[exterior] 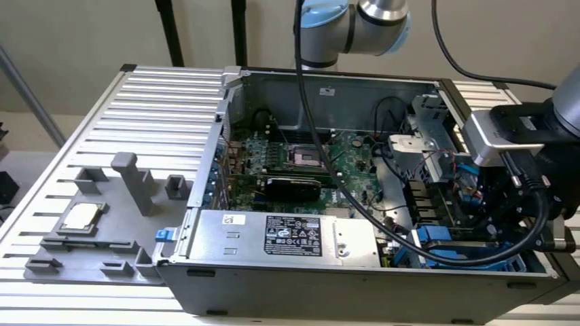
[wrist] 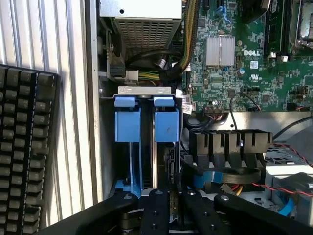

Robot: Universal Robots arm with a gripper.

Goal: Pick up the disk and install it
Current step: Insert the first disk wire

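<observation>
The ribbed metal table (exterior: 136, 95) carries an open desktop computer case (exterior: 363, 285), with a grey fixture tray (exterior: 100, 224) just beside it on the exterior view's left. Inside the case lie the green motherboard (exterior: 299, 159) and, along the near wall, the long silver power supply (exterior: 281, 238) with its black-and-white label. The Universal Robots arm (exterior: 363, 20) reaches over the back wall, its black cables (exterior: 313, 136) draped across the motherboard. The wrist assembly hangs over the drive bay at the case's corner on the exterior view's right.

In the wrist view, the disk (wrist: 165, 125) stands on edge in its bright blue carrier, seated in the drive bay. A second blue carrier (wrist: 128, 125) sits just beside it, under a silver bracket (wrist: 145, 90). The jaws (wrist: 168, 210) sit above the disk's slot; whether they grip it, I cannot tell. Bundled power cables (wrist: 168, 68) and black connectors (wrist: 230, 144) crowd the bay. A black keyboard (wrist: 24, 147) lies on the table outside the case. A small square silver chip (exterior: 81, 216) rests on the tray.
</observation>
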